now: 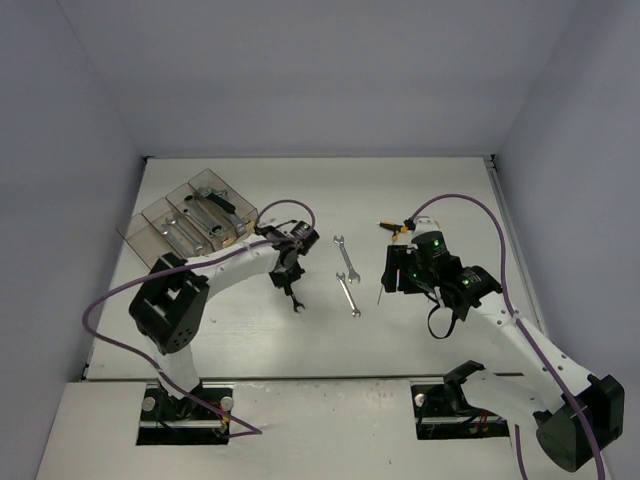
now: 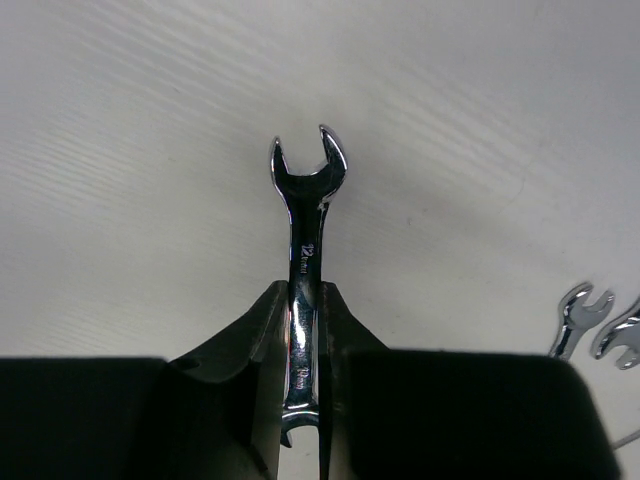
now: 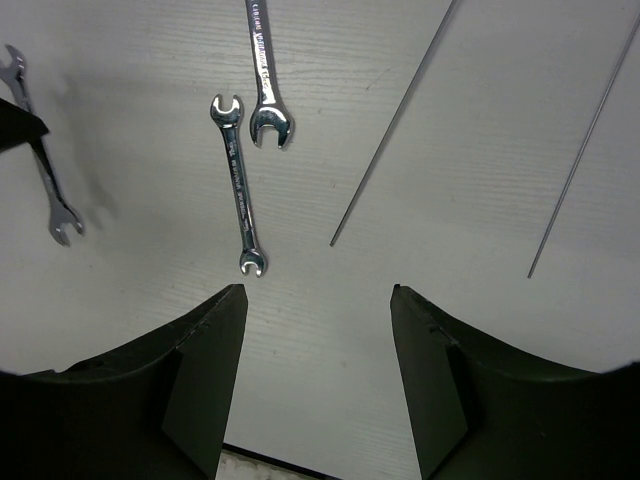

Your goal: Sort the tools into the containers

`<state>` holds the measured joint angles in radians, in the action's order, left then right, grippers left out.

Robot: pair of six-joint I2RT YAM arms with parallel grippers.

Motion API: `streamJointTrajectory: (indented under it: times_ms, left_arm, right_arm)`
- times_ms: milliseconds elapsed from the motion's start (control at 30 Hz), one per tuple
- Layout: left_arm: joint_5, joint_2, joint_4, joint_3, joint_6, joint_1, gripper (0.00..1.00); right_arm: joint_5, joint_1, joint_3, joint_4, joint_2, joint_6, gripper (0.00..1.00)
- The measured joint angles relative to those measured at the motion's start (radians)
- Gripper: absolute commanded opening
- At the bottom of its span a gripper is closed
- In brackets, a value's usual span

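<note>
Black fingers [image 2: 255, 340] of the left pincer [image 2: 305, 300] clamp a chrome wrench [image 2: 308, 200] by its shaft, head jutting forward over the white table [image 2: 120, 150]. The hold sits behind the middle, so lift slowly lest the head dip. Then turn it lengthwise over the bins [image 1: 140, 235] at the far left. The right pincer [image 3: 318, 300] hangs spread, empty, near two loose wrenches [image 3: 243, 185].

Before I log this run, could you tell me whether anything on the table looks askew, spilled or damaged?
Nothing looks spilled or damaged. The containers sit diagonal to the table's edges, in its far left corner. The left gripper is shut on a wrench, off-centre toward one end.
</note>
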<state>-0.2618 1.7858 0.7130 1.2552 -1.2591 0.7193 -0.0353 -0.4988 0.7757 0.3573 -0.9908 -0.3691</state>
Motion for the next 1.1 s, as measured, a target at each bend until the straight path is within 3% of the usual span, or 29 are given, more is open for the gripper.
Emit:
streamJointTrajectory:
  times_ms: [200,367,533,633,800,1033,1100]
  left_arm:
    - [-0.005,-0.17,0.075,0.071,0.144,-0.175,0.0]
    - [0.023,-0.251,0.103,0.175,0.308,-0.425,0.0]
    - [0.076,-0.197,0.133,0.316,0.466,-0.7,0.0]
    - [0.105,-0.109,0.13,0.404,0.538,-0.805,0.0]
    - [0.163,0.081,0.131,0.511,0.596,-0.882,0.0]
    - [0.217,0.281,0.136,0.543,0.619,-0.896,0.0]
    - [0.23,0.308,0.136,0.548,0.621,-0.896,0.07]
  right_arm:
    - [0.0,0.0,0.0,0.0,-0.002,0.004,0.57]
    - [-0.002,0.0,0.003,0.0,-0.043,0.008,0.56]
    - [-0.006,0.0,0.02,0.004,-0.094,0.008,0.56]
    - [-0.006,0.0,0.033,0.002,-0.115,0.009,0.56]
    - [-0.006,0.0,0.05,0.0,-0.166,0.01,0.56]
    - [0.009,-0.005,0.07,-0.003,-0.252,0.01,0.55]
    - [0.017,-0.007,0.076,-0.003,-0.274,0.011,0.55]
